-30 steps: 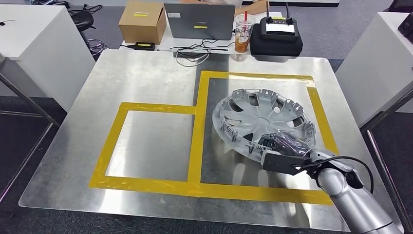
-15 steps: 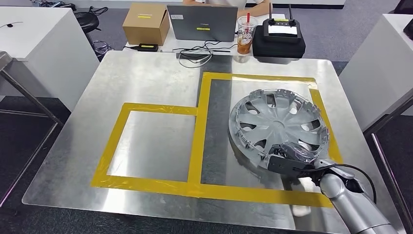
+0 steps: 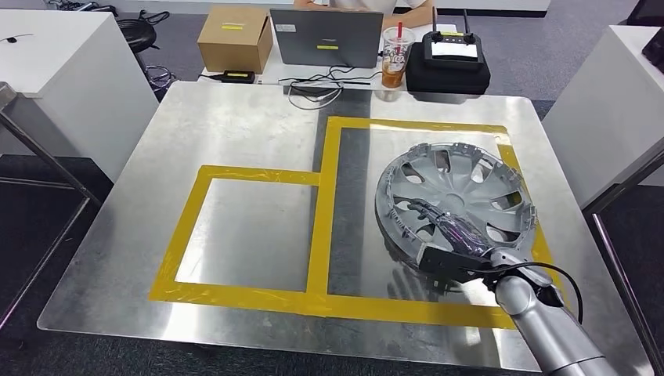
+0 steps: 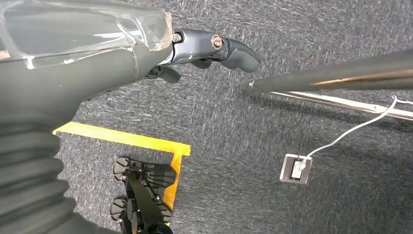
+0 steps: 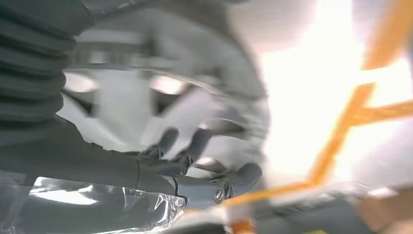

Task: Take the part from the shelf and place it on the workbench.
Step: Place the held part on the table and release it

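Right now you are looking at one silver hubcap [image 3: 456, 205] sitting on the metal workbench [image 3: 235, 133], inside the larger of the two yellow tape outlines [image 3: 325, 188], with its far right rim lying over the tape. It is tilting, its near edge lifted off the surface and its hollow, ribbed inner side facing up toward the camera; being round, it is showing no long axis. Your right hand [image 3: 454, 239] is open over the hubcap at its near rim, dark fingers [image 3: 438, 222] reaching in over the spokes; the right wrist view is blurring badly, though you can still make out the fingers [image 5: 195, 144] lying against the pale spokes. Your left hand [image 4: 160, 53] is hanging beside the bench over grey carpet, fingers curling in with nothing in them, close to one bare metal table leg [image 4: 331, 78]. Beyond the far edge of the bench, you are seeing one cardboard box [image 3: 231, 37], one laptop [image 3: 326, 37], one iced drink in a plastic cup [image 3: 394, 56] and one black case [image 3: 448, 66] with a controller on top.
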Robot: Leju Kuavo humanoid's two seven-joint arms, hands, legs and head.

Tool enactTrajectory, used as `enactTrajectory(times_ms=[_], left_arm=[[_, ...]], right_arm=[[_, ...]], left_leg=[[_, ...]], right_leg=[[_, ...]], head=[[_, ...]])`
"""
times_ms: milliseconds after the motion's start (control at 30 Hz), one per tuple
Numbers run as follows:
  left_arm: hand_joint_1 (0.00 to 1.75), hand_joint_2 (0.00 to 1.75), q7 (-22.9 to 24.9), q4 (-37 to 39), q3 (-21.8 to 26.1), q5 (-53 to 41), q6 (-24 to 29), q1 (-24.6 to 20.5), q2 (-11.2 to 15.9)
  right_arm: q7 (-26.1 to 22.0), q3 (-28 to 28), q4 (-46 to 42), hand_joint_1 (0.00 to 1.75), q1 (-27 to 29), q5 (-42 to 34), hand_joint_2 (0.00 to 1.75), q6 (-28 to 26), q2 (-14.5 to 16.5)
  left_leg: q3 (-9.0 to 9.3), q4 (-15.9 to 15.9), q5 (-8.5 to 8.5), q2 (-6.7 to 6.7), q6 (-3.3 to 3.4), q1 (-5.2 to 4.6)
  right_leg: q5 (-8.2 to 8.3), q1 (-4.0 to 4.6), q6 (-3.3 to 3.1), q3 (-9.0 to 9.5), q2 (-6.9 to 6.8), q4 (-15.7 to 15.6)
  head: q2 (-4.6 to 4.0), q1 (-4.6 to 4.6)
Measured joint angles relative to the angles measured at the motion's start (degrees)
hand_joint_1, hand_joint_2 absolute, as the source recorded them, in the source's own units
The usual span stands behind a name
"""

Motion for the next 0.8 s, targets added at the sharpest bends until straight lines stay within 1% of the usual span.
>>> enactTrajectory(times_ms=[33, 67, 100, 133, 167, 200, 233, 267, 300, 333, 367, 400, 433, 500, 533, 567, 600, 667, 700, 733, 767, 800], left_arm=[[0.00, 0.00, -0.06, -0.41, 0.01, -0.11, -0.31, 0.00, -0.27], [0.00, 0.00, -0.28, -0.71, 0.02, -0.38, -0.49, 0.00, -0.48], [0.00, 0.00, -0.65, -0.87, 0.03, -0.74, -0.59, -0.01, -0.64], [0.00, 0.00, -1.09, -0.92, 0.04, -1.19, -0.62, 0.00, -0.75], [0.00, 0.00, -1.52, -0.93, 0.04, -1.62, -0.63, -0.01, -0.82], [0.00, 0.00, -1.84, -0.93, 0.04, -1.92, -0.63, -0.01, -0.91], [0.00, 0.00, -2.04, -0.93, 0.04, -2.18, -0.63, -0.01, -0.99], [0.00, 0.00, -2.25, -0.93, 0.04, -2.37, -0.67, -0.02, -1.06], [0.00, 0.00, -2.55, -0.93, 0.04, -2.62, -0.78, -0.02, -1.11], [0.00, 0.00, -3.00, -0.93, 0.03, -3.01, -0.96, -0.03, -1.14], [0.00, 0.00, -3.66, -0.94, 0.03, -3.48, -1.21, -0.03, -1.15], [0.00, 0.00, -4.41, -0.97, 0.03, -4.02, -1.45, -0.02, -1.15], [0.00, 0.00, -5.13, -1.06, 0.03, -4.50, -1.71, -0.02, -1.18], [0.00, 0.00, -6.03, -1.49, 0.09, -4.96, -2.11, 0.08, -1.44], [0.00, 0.00, -6.11, -1.84, 0.14, -4.77, -2.36, 0.16, -1.63], [0.00, 0.00, -5.86, -2.20, 0.21, -4.20, -2.52, 0.25, -1.80], [0.00, 0.00, -5.38, -2.55, 0.29, -3.33, -2.66, 0.34, -1.91], [0.00, 0.00, -4.11, -3.05, 0.45, -1.29, -2.78, 0.60, -2.06], [0.00, 0.00, -3.63, -3.19, 0.51, -0.57, -2.80, 0.77, -2.12], [0.00, 0.00, -3.33, -3.31, 0.56, -0.13, -2.83, 0.95, -2.20], [0.00, 0.00, -3.16, -3.42, 0.59, 0.08, -2.84, 1.09, -2.26], [0.00, 0.00, -3.06, -3.56, 0.62, 0.21, -2.84, 1.18, -2.29]], right_arm=[[-0.91, -0.67, -1.80, 0.00, 0.63, -0.65, 0.00, -0.37, 0.23], [-2.19, -1.60, -3.80, 0.00, 1.34, -1.57, 0.00, -0.96, 0.51], [-3.72, -2.76, -6.01, 0.00, 2.22, -2.70, 0.00, -1.66, 0.89], [-5.21, -4.05, -8.39, 0.00, 3.20, -3.89, 0.00, -2.28, 1.39], [-6.37, -5.40, -10.88, 0.00, 4.29, -4.91, 0.00, -2.71, 1.96], [-7.01, -6.61, -13.09, 0.00, 5.30, -5.59, 0.00, -2.81, 2.48], [-7.30, -7.64, -15.02, 0.00, 6.10, -6.01, 0.00, -2.73, 2.91], [-7.67, -8.55, -16.67, 0.00, 6.71, -6.53, 0.00, -2.65, 3.26], [-8.55, -9.43, -18.14, 0.00, 7.20, -7.54, 0.00, -2.64, 3.61], [-10.02, -10.48, -19.74, 0.00, 7.72, -9.23, 0.00, -2.64, 4.10], [-11.81, -11.81, -21.71, 0.00, 8.38, -11.64, 0.00, -2.60, 4.86], [-13.48, -13.33, -23.97, 0.00, 9.19, -14.26, 0.00, -2.45, 5.82], [-14.69, -15.17, -26.70, 0.00, 10.05, -16.87, 0.00, -2.24, 6.91], [-15.56, -19.09, -32.71, 0.00, 11.56, -19.88, 0.00, -1.98, 9.13], [-15.64, -21.11, -35.91, 0.00, 12.15, -20.11, 0.00, -2.06, 10.17], [-15.65, -22.88, -38.84, 0.00, 12.78, -19.55, 0.00, -2.20, 11.10], [-15.66, -24.50, -41.55, 0.00, 13.49, -18.69, 0.00, -2.35, 11.91], [-15.79, -27.35, -45.93, 0.00, 15.23, -17.20, 0.00, -2.54, 13.23], [-15.93, -28.56, -47.51, 0.00, 16.07, -16.78, 0.00, -2.58, 13.75], [-16.16, -29.60, -48.80, 0.00, 16.81, -16.56, 0.00, -2.62, 14.19], [-16.40, -30.40, -49.76, 0.00, 17.36, -16.46, 0.00, -2.67, 14.53], [-16.65, -31.05, -50.62, 0.00, 17.76, -16.40, 0.00, -2.77, 14.85]], left_leg=[[0.20, -0.34, 0.29, -0.01, 0.43, 0.10], [0.36, -0.68, 0.58, -0.03, 0.80, 0.22], [0.38, -0.88, 0.75, -0.03, 1.04, 0.31], [0.31, -0.89, 0.77, -0.04, 1.19, 0.26], [0.25, -0.88, 0.75, -0.05, 1.24, 0.20], [0.24, -0.87, 0.71, -0.07, 1.26, 0.14], [0.25, -0.83, 0.65, -0.09, 1.23, 0.10], [0.29, -0.76, 0.57, -0.11, 1.15, 0.08], [0.31, -0.62, 0.43, -0.12, 0.99, 0.08], [0.25, -0.33, 0.22, -0.13, 0.73, -0.03], [0.15, -0.02, -0.02, -0.14, 0.46, -0.17], [0.02, 0.25, -0.22, -0.16, 0.20, -0.30], [-0.10, 0.46, -0.29, -0.17, -0.07, -0.38], [-0.16, 0.67, -0.43, -0.21, -0.52, -0.27], [-0.36, 1.27, -1.06, -0.17, -0.83, -0.18], [-0.94, 2.86, -2.39, -0.13, -1.14, -0.08], [-2.00, 5.62, -4.31, -0.05, -1.48, 0.05], [-4.98, 13.48, -8.42, 0.02, -2.00, 0.33], [-5.98, 16.35, -9.53, 0.02, -2.11, 0.42], [-6.02, 17.22, -9.58, 0.03, -2.11, 0.46], [-4.95, 15.78, -8.63, 0.03, -1.99, 0.47], [-2.70, 12.08, -6.94, 0.03, -1.73, 0.43]], right_leg=[[-0.56, -0.04, 0.10, -0.46, -0.04, 0.82], [-1.67, -0.04, -0.01, -1.49, -0.06, 2.86], [-3.28, -0.09, -0.29, -3.17, -0.08, 6.27], [-5.09, -0.07, -0.55, -5.20, -0.08, 10.47], [-6.48, -0.08, -0.60, -7.13, -0.08, 14.43], [-7.09, -0.10, -0.42, -8.37, -0.08, 16.86], [-6.72, -0.13, -0.06, -8.52, -0.09, 16.95], [-5.49, -0.17, 0.40, -7.50, -0.10, 14.63], [-3.80, -0.20, 0.80, -5.57, -0.14, 10.56], [-2.26, -0.17, 0.93, -3.54, -0.19, 6.27], [-1.13, -0.14, 0.79, -1.96, -0.23, 3.03], [-0.55, -0.04, 0.50, -1.05, -0.26, 1.19], [-0.36, 0.11, 0.06, -0.80, -0.25, 0.72], [-0.14, 0.07, -0.51, -0.77, -0.25, 0.77], [-0.03, -0.08, -0.73, -0.72, -0.27, 0.73], [0.04, -0.27, -0.92, -0.67, -0.29, 0.63], [0.10, -0.38, -1.06, -0.66, -0.31, 0.59], [0.22, -0.27, -1.35, -0.84, -0.35, 0.60], [0.30, -0.20, -1.44, -0.96, -0.35, 0.61], [0.43, -0.14, -1.54, -1.08, -0.35, 0.61], [0.56, -0.10, -1.59, -1.17, -0.32, 0.61], [0.72, -0.03, -1.57, -1.24, -0.27, 0.59]], head=[[-0.01, 0.07], [-0.01, 0.14], [0.00, 0.21], [0.00, 0.26], [0.01, 0.27], [0.01, 0.27], [0.01, 0.28], [0.00, 0.28], [0.00, 0.30], [0.00, 0.33], [-0.01, 0.31], [-0.01, 0.30], [0.00, 0.28], [0.01, 0.27], [0.00, 0.23], [0.00, 0.16], [0.00, 0.09], [0.00, 0.02], [0.00, 0.03], [0.00, 0.03], [0.00, 0.03], [-0.01, 0.02]])
